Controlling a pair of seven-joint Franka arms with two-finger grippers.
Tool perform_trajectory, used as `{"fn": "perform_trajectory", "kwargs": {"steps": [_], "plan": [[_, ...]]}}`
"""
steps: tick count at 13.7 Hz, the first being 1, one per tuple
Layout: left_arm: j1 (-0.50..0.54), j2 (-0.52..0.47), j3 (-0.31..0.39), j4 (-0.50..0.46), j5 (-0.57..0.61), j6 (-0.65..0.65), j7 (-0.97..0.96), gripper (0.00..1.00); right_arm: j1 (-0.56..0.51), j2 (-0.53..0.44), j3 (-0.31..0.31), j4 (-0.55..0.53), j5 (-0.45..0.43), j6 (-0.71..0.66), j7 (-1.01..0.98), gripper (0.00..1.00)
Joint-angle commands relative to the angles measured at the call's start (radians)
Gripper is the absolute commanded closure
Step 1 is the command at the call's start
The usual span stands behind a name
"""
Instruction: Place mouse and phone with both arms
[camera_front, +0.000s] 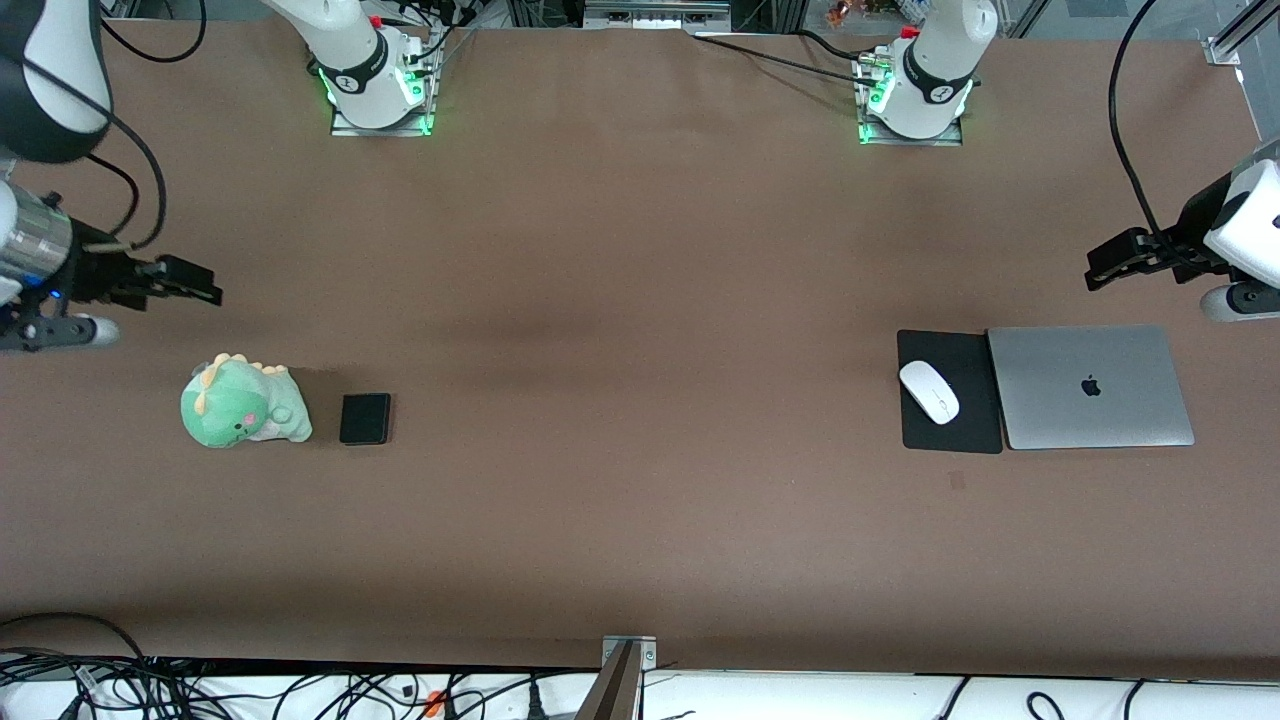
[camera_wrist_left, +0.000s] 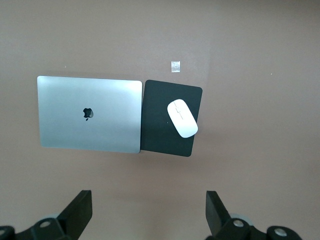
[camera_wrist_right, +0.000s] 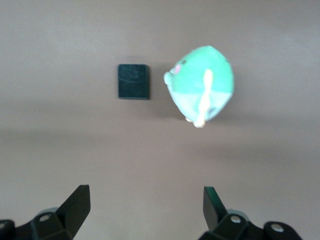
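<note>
By the look of it the task is done or nearly so: neither gripper holds anything, and both task things lie on the table. The mouse (camera_front: 929, 391) rests on the pad (camera_front: 950, 425), just beside a closed laptop (camera_front: 1090, 386), toward the left arm's end of the table. The phone (camera_front: 365, 418) lies flat on the bare table just beside a green plush dinosaur (camera_front: 243, 403), toward the right arm's end. Whether these are the intended final spots cannot be told from the pictures; if they are, nothing is left but for the arms to wait.

The left gripper (camera_front: 1110, 265) hangs in the air at its own end of the table, over bare table close to the pad and laptop, its fingers (camera_wrist_left: 78, 210) spread wide and empty. The right gripper (camera_front: 185, 282) hovers at the other end, over bare table close to the dinosaur and phone, its fingers (camera_wrist_right: 76, 202) likewise wide apart with nothing between them. Both wrist cameras look straight down on the things below, well clear of them
</note>
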Motion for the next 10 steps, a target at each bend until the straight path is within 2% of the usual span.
{"fn": "perform_trajectory", "kwargs": {"steps": [1,5,7,10], "plan": [[0.006,0.011,-0.006,0.029,-0.003,-0.021,0.006,0.00,-0.016,-0.074,0.024,-0.012,-0.075,-0.041,-0.005,0.00],[0.006,0.011,-0.008,0.029,-0.003,-0.021,0.006,0.00,-0.013,-0.125,0.039,-0.007,-0.131,-0.070,0.016,0.00],[0.006,0.011,-0.008,0.029,-0.003,-0.021,0.006,0.00,-0.011,-0.114,0.041,0.071,-0.132,-0.073,0.013,0.00],[0.006,0.011,-0.008,0.029,-0.003,-0.021,0.005,0.00,-0.011,-0.108,0.038,0.109,-0.120,-0.078,0.009,0.00]]}}
